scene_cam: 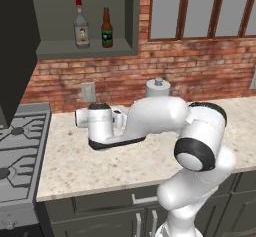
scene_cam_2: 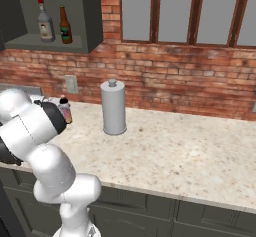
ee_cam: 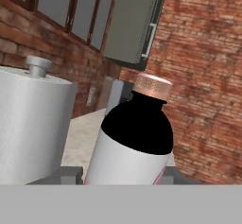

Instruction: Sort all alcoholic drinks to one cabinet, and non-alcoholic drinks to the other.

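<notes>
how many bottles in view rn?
3. Grey red-capped bottle and brown beer bottle stand side by side on the open cabinet shelf; a small bottle stands between the gripper fingers. More may be hidden.

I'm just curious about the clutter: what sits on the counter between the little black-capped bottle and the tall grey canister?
Nothing: in the right base view the counter between the small pink bottle and the grey canister is bare.

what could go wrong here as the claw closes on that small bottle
The small bottle sits between the claw fingers, close to the grey canister; a sideways nudge might knock either over. The bottle is narrow and round, so an off-centre squeeze could tip it on the counter. The grey red-capped bottle and beer bottle stand near their shelf edge.
</notes>
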Robot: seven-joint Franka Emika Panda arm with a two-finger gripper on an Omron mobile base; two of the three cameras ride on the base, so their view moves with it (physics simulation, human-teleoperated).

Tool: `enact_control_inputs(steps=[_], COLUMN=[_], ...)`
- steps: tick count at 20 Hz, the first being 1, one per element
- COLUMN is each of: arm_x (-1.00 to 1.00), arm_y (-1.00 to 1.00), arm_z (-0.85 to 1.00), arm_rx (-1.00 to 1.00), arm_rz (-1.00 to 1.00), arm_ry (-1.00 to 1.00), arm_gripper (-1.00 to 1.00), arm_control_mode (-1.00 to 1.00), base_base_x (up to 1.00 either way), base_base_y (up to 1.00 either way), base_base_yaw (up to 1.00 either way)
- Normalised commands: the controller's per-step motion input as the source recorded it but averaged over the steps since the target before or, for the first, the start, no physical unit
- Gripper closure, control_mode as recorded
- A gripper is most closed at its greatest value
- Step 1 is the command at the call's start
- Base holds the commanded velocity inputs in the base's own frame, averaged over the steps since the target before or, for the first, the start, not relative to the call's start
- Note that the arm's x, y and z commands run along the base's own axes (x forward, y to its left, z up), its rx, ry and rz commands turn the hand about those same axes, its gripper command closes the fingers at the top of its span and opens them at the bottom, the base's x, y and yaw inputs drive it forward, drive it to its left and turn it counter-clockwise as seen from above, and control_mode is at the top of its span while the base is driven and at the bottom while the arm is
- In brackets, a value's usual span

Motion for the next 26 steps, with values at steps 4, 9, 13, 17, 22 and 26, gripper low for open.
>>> enact_control_inputs(steps=[4,9,13,17,22,26], arm_x=[-0.57,-0.45,-0.32,-0.35,-0.44,-0.47], arm_y=[-0.10,-0.11,-0.16,-0.20,-0.23,-0.22], arm_z=[0.62,0.56,0.56,0.54,0.43,0.33], arm_rx=[0.00,0.00,0.03,0.06,0.07,0.08], arm_rz=[0.16,0.18,0.21,0.24,0.25,0.24], arm_ry=[0.00,0.00,0.02,0.06,0.06,0.08], arm_gripper=[1.00,1.00,1.00,1.00,1.00,1.00], arm_control_mode=[-1.00,-1.00,-1.00,-1.00,-1.00,-1.00], base_base_x=[0.00,0.00,0.00,0.00,0.00,0.00], base_base_y=[0.00,0.00,0.00,0.00,0.00,0.00], base_base_yaw=[0.00,0.00,0.00,0.00,0.00,0.00])
